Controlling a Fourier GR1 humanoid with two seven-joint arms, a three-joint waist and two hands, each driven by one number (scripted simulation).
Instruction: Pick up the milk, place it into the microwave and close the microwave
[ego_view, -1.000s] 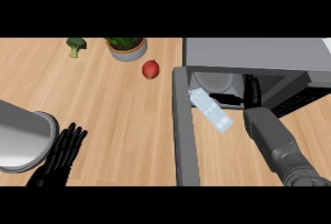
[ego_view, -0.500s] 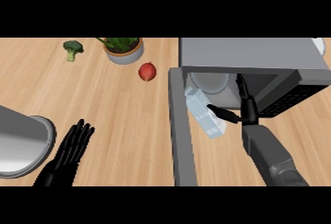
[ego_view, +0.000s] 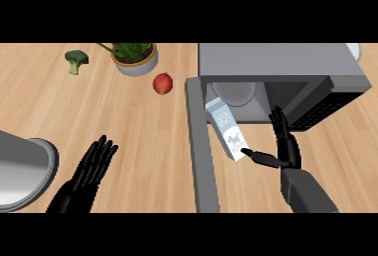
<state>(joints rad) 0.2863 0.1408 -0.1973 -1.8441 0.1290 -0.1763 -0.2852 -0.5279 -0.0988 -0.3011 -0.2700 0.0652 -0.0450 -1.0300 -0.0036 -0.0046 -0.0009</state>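
The milk carton (ego_view: 227, 129), white with blue print, lies slanted at the mouth of the grey microwave (ego_view: 280, 67). Its far end is inside the opening and its near end sticks out beside the open door (ego_view: 201, 150). My right hand (ego_view: 286, 147) is just right of the carton, fingers straight and pointing away from me. Its thumb reaches left to the carton's near corner, and the hand holds nothing. A round turntable plate (ego_view: 235, 92) shows inside the microwave. My left hand (ego_view: 88, 172) rests open and flat on the counter at lower left.
The microwave door swings out toward me, dividing the counter between my hands. A grey pot (ego_view: 22, 170) sits at the left edge. At the back are a broccoli floret (ego_view: 75, 60), a potted plant (ego_view: 134, 59) and a red fruit (ego_view: 162, 83).
My right hand has come off the carton and now stands open to its right. The carton stays at the microwave's mouth. My left hand has shifted slightly right.
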